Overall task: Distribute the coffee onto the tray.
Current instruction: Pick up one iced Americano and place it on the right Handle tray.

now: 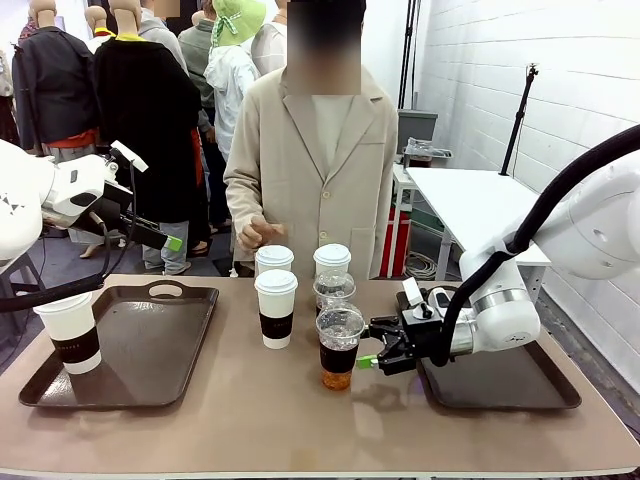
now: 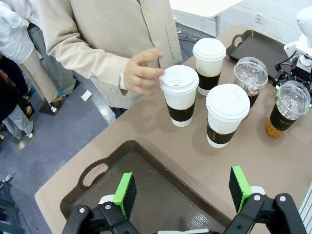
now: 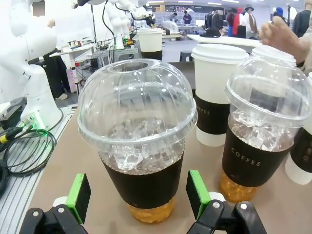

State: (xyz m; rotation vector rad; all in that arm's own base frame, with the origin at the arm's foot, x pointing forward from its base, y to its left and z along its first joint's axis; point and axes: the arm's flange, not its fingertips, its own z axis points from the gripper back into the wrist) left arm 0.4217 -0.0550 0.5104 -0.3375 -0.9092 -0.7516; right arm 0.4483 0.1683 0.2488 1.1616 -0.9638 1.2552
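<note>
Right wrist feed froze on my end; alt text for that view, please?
The open right gripper frames the base of an iced cup with a dome lid, dark sleeve and amber liquid, not gripping it. A second iced cup marked COFFEE stands at picture right, a white cup behind them, a person's hand at top right.

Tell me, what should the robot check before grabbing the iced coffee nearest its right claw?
1. Right gripper open: ok.
2. Front iced cup centred between its fingers: ok.
3. Its dome lid seated: ok.
4. Second iced cup standing apart from it: ok.
5. Right tray has bare room: ok.
6. Person's hand away from that cup: ok.
</note>
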